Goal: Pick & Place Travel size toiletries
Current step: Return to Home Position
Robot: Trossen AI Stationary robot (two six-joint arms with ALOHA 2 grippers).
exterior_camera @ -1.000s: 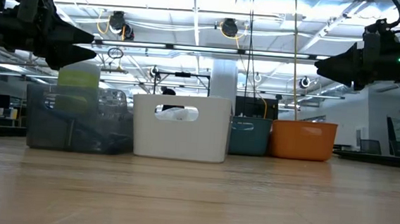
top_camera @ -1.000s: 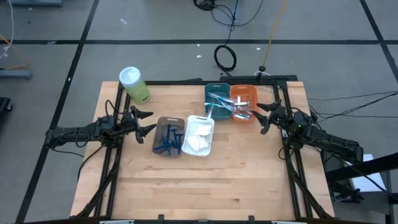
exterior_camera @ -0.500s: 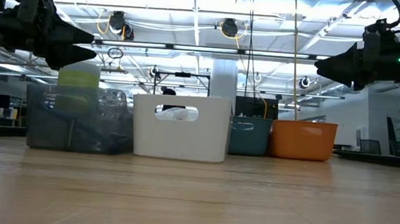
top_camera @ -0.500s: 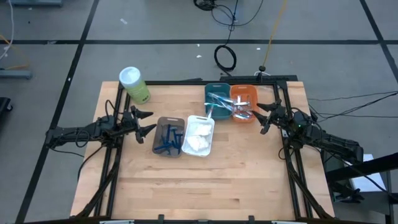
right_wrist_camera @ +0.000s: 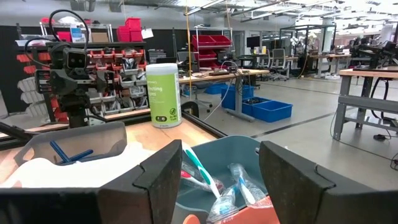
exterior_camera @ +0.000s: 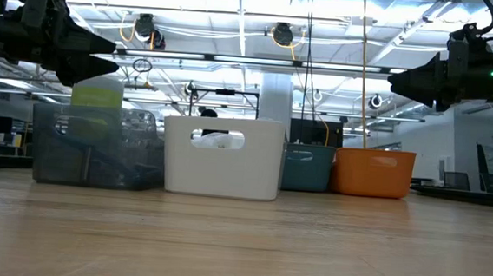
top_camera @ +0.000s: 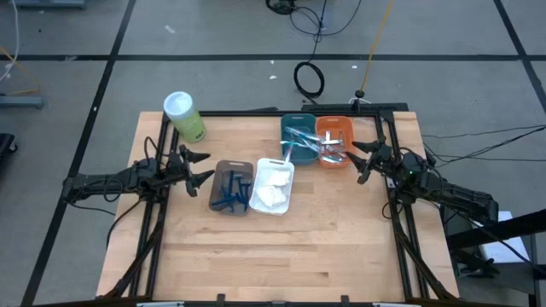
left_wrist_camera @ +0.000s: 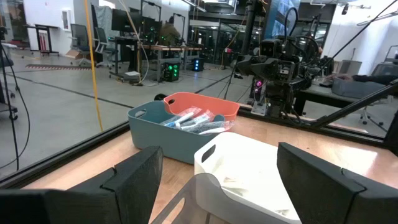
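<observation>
The toiletries lie sorted in four bins near the table's far middle. Dark blue razors [top_camera: 230,189] fill the brown bin [top_camera: 221,166]; white pads [top_camera: 271,188] fill the white bin [top_camera: 279,162]; toothbrushes [top_camera: 299,138] lie in the teal bin [top_camera: 286,124]; silvery tubes [top_camera: 333,147] lie in the orange bin [top_camera: 343,122]. My left gripper [top_camera: 202,166] hovers open, left of the brown bin. My right gripper [top_camera: 358,162] hovers open, right of the orange bin. Both are raised above the table in the low view, left gripper [exterior_camera: 113,52], right gripper [exterior_camera: 392,79].
A green canister with a white lid [top_camera: 183,115] stands at the table's far left corner. The four bins sit in a row in the low view, the white bin [exterior_camera: 222,156] nearest. Bare wooden table [top_camera: 281,256] stretches over the near half.
</observation>
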